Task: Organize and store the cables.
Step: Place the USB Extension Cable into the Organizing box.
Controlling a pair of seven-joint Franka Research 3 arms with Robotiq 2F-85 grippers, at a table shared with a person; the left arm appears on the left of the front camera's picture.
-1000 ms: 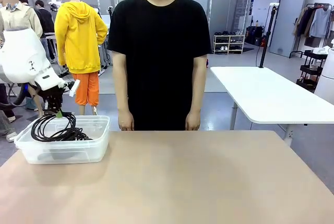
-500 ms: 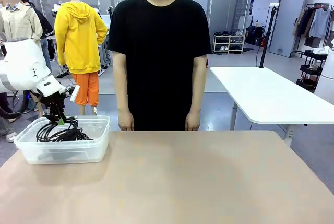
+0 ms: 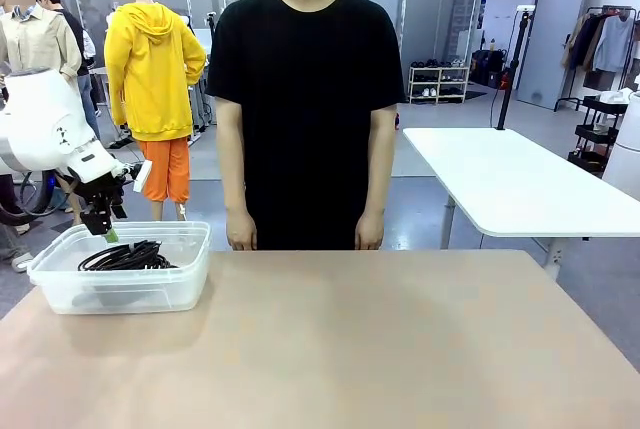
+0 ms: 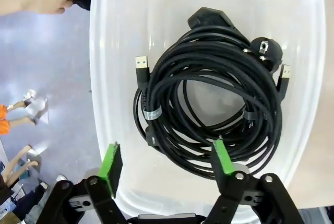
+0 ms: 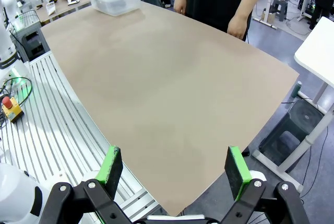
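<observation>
The cables (image 4: 209, 104) lie coiled in the clear plastic bin (image 3: 120, 289) (far left of the surface (image 3: 380, 349)). Left hand (image 4: 166, 160) hovers above, released; right hand (image 5: 175, 169) likewise spread, empty.

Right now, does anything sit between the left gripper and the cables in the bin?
Nothing visible does. The left gripper hangs open directly above the coiled cables, which lie inside the clear plastic bin. The bin has no lid on it.
</observation>
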